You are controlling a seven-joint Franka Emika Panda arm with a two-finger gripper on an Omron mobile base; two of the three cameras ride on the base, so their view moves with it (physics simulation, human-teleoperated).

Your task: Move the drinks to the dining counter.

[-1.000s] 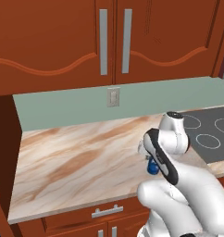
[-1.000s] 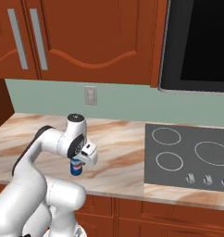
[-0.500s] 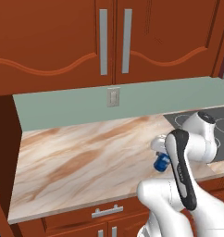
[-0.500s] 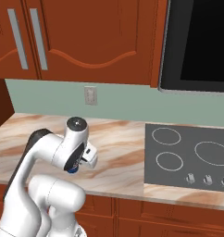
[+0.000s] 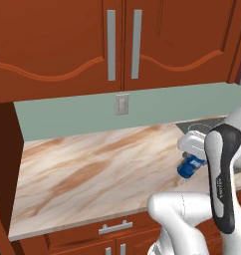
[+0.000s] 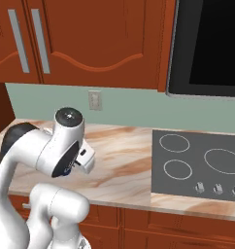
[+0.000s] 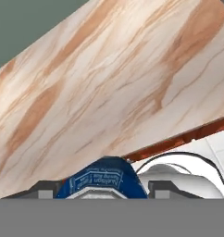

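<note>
One of the drinks, a blue can with a white label (image 5: 190, 166), hangs tilted above the front of a marble counter (image 5: 92, 169). My gripper (image 5: 192, 155) is shut on it. In the hand view the blue can (image 7: 102, 180) sits between the two dark fingertips (image 7: 45, 189), with my gripper (image 7: 104, 190) closed around it. From the right base view the white hand (image 6: 85, 158) pokes out from behind the arm's elbow and the can is mostly hidden. This counter has red-brown cabinets above it and a cooktop. The dining counter is out of view.
A black cooktop (image 6: 197, 165) with knobs is set into the counter on the right. Red-brown wall cabinets (image 5: 122, 40) hang above, and a dark appliance (image 6: 211, 44) hangs over the cooktop. A wall outlet (image 5: 122, 104) is on the grey-green backsplash. Drawers line the counter's front edge.
The arm has swung, and its forearm now stands upright. The held can has moved to the right and a little upward in the left base view. The jaws stay closed on it.
</note>
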